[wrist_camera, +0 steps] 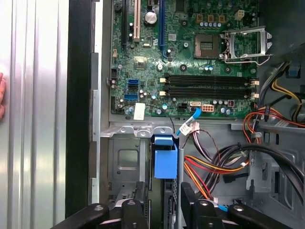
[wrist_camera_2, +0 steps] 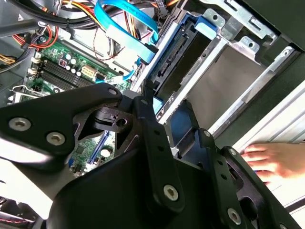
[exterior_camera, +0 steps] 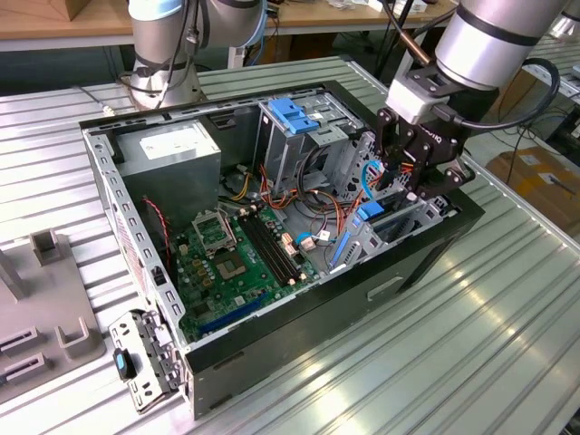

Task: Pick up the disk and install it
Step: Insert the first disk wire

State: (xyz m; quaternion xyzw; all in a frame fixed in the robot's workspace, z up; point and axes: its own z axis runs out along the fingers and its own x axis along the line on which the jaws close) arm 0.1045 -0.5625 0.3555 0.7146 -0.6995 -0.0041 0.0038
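Disk (wrist_camera: 165,164): edge-on in the first wrist view. Only the blue carrier end shows, and the drive body is hidden down in its bay. Tool (wrist_camera: 164,191): cut off by the picture's edge; grip on the disk can't be told. In the exterior view the tool covers the bay at the case's (exterior_camera: 299,313) right end. Hand (wrist_camera_2: 267,161) beside the case, over the desk (exterior_camera: 471,344), cut by the frame edge in the second wrist view.

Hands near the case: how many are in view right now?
1. A hand lies on the ribbed table just outside the case wall, seen in both wrist views. Others may be out of frame.
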